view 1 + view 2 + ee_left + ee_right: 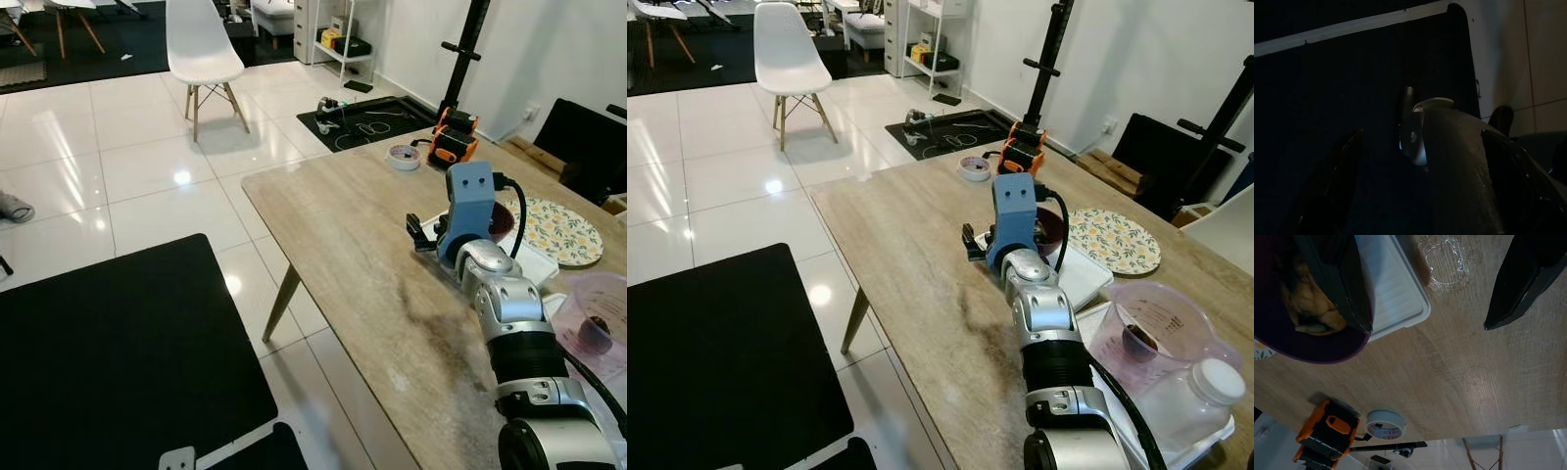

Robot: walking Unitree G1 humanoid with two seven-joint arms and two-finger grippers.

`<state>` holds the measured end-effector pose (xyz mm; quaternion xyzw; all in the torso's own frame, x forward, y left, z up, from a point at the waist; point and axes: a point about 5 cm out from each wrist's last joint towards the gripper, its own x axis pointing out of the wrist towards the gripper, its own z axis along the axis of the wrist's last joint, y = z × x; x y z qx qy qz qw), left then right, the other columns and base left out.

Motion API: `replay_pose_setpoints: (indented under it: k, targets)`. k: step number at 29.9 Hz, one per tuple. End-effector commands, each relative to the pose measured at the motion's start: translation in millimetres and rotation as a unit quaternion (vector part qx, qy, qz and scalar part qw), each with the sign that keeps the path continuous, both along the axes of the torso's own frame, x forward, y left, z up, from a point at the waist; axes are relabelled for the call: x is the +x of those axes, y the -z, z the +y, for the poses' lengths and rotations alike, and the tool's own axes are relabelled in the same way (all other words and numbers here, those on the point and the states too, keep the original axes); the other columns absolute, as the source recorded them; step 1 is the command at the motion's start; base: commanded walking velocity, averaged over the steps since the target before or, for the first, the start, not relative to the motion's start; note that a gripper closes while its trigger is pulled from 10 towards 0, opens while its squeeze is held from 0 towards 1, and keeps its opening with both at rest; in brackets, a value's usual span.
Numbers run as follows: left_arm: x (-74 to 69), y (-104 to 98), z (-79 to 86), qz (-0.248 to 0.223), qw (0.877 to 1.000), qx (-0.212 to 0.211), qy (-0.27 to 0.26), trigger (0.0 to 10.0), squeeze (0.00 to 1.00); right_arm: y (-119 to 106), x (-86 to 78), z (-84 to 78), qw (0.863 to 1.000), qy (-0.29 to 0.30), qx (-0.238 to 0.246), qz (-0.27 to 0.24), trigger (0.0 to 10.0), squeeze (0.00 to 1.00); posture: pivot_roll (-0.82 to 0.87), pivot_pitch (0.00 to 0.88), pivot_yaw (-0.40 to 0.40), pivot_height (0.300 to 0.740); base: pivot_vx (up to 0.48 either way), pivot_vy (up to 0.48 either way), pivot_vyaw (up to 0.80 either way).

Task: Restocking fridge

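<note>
Bare table [911, 245] leftward — purple bowl [1312, 340], white tray [1393, 293] crowd the right.

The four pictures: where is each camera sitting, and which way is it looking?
Left eye view: on the head, looking down at the wooden table; the right arm reaches over it.
Right eye view: beside it, same scene, showing the measuring jug.
Left wrist view: on the idle left arm, dark, facing the floor along its black fingers.
Right wrist view: on the right wrist, looking past the open right gripper at the purple bowl.
Shared: the tape roll and the orange tool show from head and wrist.
</note>
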<state>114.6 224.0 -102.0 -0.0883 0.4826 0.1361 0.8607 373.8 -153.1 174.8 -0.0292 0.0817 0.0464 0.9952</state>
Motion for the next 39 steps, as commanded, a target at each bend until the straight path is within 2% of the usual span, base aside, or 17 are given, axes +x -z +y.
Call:
replay_pose_setpoints:
  k: [1,8,10,11,13,15,17,18,21,22,25,27,31,35,36,37,39]
  targets:
    - [-3.4,-2,13.3,-0.001,1.0,0.017,-0.024,10.0,0.0,8,-1.4,-9.6,1.0,0.019,0.006,0.012,10.0,0.0,-0.05,0.0,-0.067,0.74,0.0,0.0,0.0]
    - [-7.2,-20,66.4,-0.04,0.982,0.093,-0.158,10.0,0.0,-17,2.2,-19.0,0.996,0.016,0.051,-0.068,10.0,0.0,-0.05,0.0,-0.061,0.74,0.0,0.0,0.0]
    - [0.2,-38,96.9,-0.096,0.963,0.124,-0.218,10.0,0.0,-17,3.1,-25.4,0.996,0.024,0.046,-0.067,10.0,0.0,-0.05,0.0,-0.06,0.74,0.0,0.0,0.0]
    - [0.2,-38,96.9,-0.096,0.963,0.124,-0.218,10.0,0.0,-17,3.1,-25.4,0.996,0.024,0.046,-0.067,10.0,0.0,-0.05,0.0,-0.06,0.74,0.0,0.0,0.0]
    - [7.4,-57,124.2,-0.151,0.942,0.148,-0.26,10.0,0.0,-15,3.7,-31.7,0.997,0.032,0.034,-0.058,10.0,0.0,-0.05,0.0,-0.06,0.74,0.0,0.0,0.0]
    - [9.9,-65,133.1,-0.168,0.935,0.156,-0.271,10.0,0.0,-14,3.9,-33.9,0.997,0.034,0.029,-0.055,10.0,0.0,-0.05,0.0,-0.06,0.74,0.0,0.0,0.0]
    - [19.3,-93,163.2,-0.223,0.909,0.194,-0.294,10.0,0.0,-15,4.4,-37.8,0.998,0.035,0.016,-0.051,10.0,0.0,-0.05,0.0,-0.06,0.74,0.0,0.0,0.0]
    - [19.3,-93,163.2,-0.223,0.909,0.194,-0.294,10.0,0.0,-15,4.4,-37.8,0.998,0.035,0.016,-0.051,10.0,0.0,-0.05,0.0,-0.06,0.74,0.0,0.0,0.0]
    - [27.8,-119,184.3,-0.271,0.885,0.224,-0.305,10.0,0.0,-17,4.9,-41.5,0.998,0.039,0.006,-0.047,10.0,0.0,-0.05,0.0,-0.06,0.74,0.0,0.0,0.0]
    - [42.5,-140,194.1,-0.333,0.87,0.216,-0.292,10.0,0.0,-16,4.7,-45.6,0.998,0.047,-0.002,-0.034,10.0,0.0,-0.04,0.0,-0.057,0.74,0.0,0.0,0.0]
    - [60.9,-155,193.6,-0.39,0.865,0.19,-0.253,10.0,0.0,-16,4.8,-47.6,0.999,0.047,-0.005,-0.027,10.0,0.0,-0.04,0.0,-0.062,0.74,0.0,0.0,0.0]
    - [60.9,-155,193.6,-0.39,0.865,0.19,-0.253,10.0,0.0,-16,4.8,-47.6,0.999,0.047,-0.005,-0.027,10.0,0.0,-0.04,0.0,-0.062,0.74,0.0,0.0,0.0]
    - [113.3,-200,172.9,-0.526,0.84,0.114,-0.072,10.0,0.0,-20,6.4,-48.7,0.999,0.035,-0.006,-0.026,10.0,0.0,-0.04,0.0,-0.068,0.74,0.0,0.0,0.0]
    - [128.1,-216,160.4,-0.567,0.82,0.08,-0.001,10.0,0.0,-22,6.9,-48.8,0.999,0.03,-0.002,-0.03,10.0,0.0,-0.04,0.0,-0.068,0.74,0.0,0.0,0.0]
    - [143.2,-241,139.0,-0.608,0.785,0.028,0.112,10.0,0.0,-27,6.7,-46.6,0.999,0.01,0.023,-0.043,10.0,0.0,-0.05,0.0,-0.066,0.74,0.0,0.0,0.0]
    - [143.2,-241,139.0,-0.608,0.785,0.028,0.112,10.0,0.0,-27,6.7,-46.6,0.999,0.01,0.023,-0.043,10.0,0.0,-0.05,0.0,-0.066,0.74,0.0,0.0,0.0]
    - [148.7,-256,123.2,-0.623,0.758,-0.011,0.191,10.0,0.0,-31,5.8,-44.2,0.998,-0.011,0.047,-0.051,10.0,0.0,-0.05,0.0,-0.064,0.74,0.0,0.0,0.0]
